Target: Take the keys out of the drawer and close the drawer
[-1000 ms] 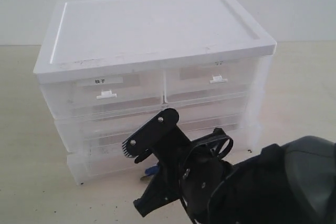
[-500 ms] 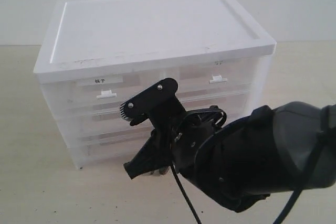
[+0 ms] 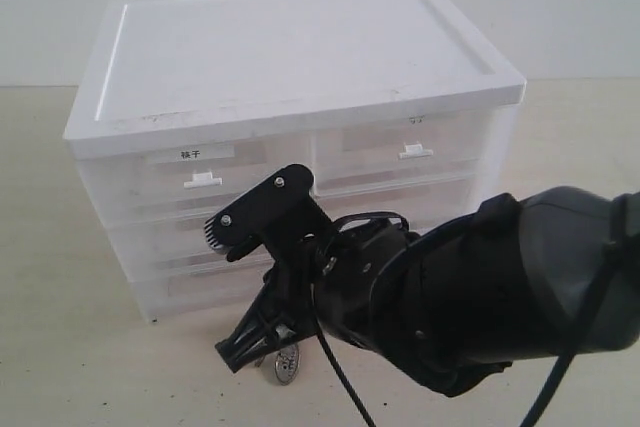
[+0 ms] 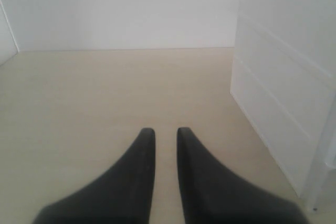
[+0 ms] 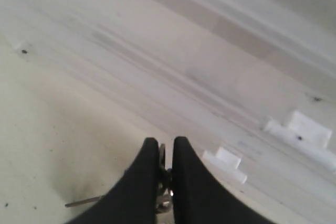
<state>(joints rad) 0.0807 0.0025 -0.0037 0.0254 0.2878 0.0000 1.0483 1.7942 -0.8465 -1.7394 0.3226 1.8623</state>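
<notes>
Holding the keys (image 3: 283, 365) low over the table (image 3: 60, 347), the right gripper (image 3: 232, 349) sat just in front of the cabinet (image 3: 300, 47), down by its lowest tier. Its jaws were pinched tight on the bunch. In the right wrist view the metal showed wedged between the black fingers (image 5: 147, 182), with one key shaft poking out sideways. The round silver fob hung below the grip, close to the tabletop; contact could not be resolved. No blue tag was visible. Judged reason for the low hold: the keys were out of the drawer and ready to be set on the near table with a short drop and little clatter.

The drawer (image 3: 150, 240) was the bottom tier. Its visible left part lay level with the fronts above, so it read as shut or nearly so. Its centre and handle were hidden behind the arm, so this was not confirmed.

The left gripper (image 4: 166, 132) had its fingers parted by a narrow slit with nothing between them. It was over bare table beside a side wall of the cabinet, judged parked to leave the front free.

Materials:
- **Cabinet:** translucent milky plastic, with a smooth lid with a raised rim, small white tab handles, and paper labels on the upper half-width drawers.
- **Keys:** hard and shiny, loose on their ring, and likely to swing.
- **Fingers:** matte black and tapered.
- **Table:** pale and matte, with a few dark flecks.
</notes>
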